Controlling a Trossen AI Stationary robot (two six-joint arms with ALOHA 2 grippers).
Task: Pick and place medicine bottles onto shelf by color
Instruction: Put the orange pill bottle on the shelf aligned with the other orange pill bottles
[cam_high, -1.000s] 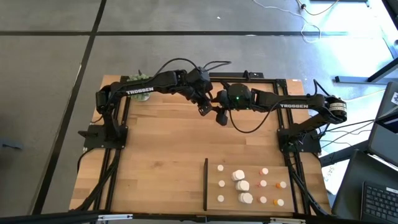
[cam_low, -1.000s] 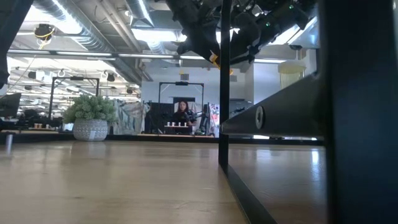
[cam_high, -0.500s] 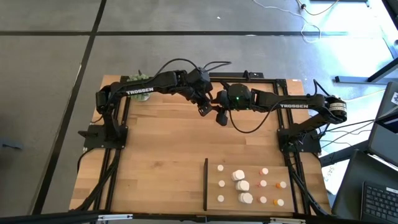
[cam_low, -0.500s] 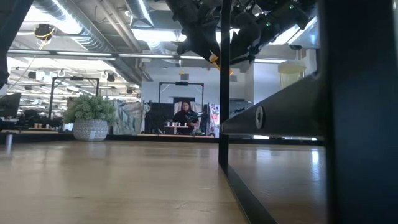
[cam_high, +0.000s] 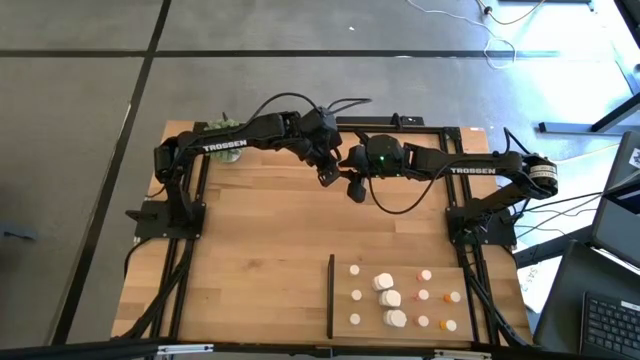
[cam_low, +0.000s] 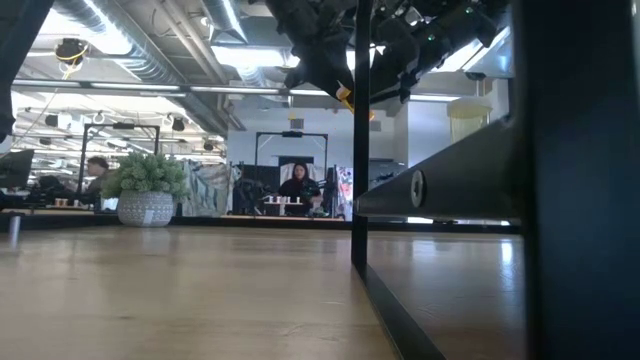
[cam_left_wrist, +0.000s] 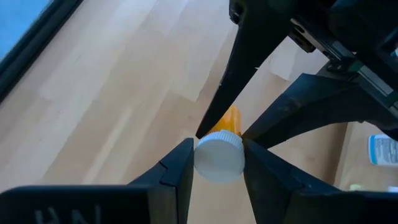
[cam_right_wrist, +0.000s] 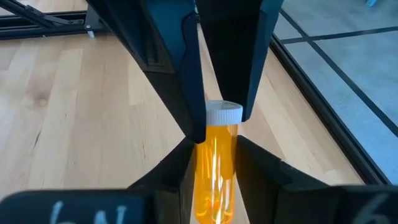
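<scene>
Since a second ago my two arms have hardly moved; only my right fingers (cam_right_wrist: 214, 165) have closed in on the orange medicine bottle (cam_right_wrist: 216, 168). My left fingers (cam_left_wrist: 217, 168) grasp its white cap (cam_left_wrist: 219, 157) and my right fingers grasp its orange body, both high above the table (cam_high: 260, 250) near its back edge. The other medicine bottles (cam_high: 400, 298) stand on the shelf (cam_high: 375, 325), well apart from me.

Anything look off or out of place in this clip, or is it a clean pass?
One oddity: a single orange bottle is clamped by both claws at once above the table's far side, the left claw on its white cap, the right claw on its body. Bottles on the shelf stand upright; nothing spilled.
</scene>
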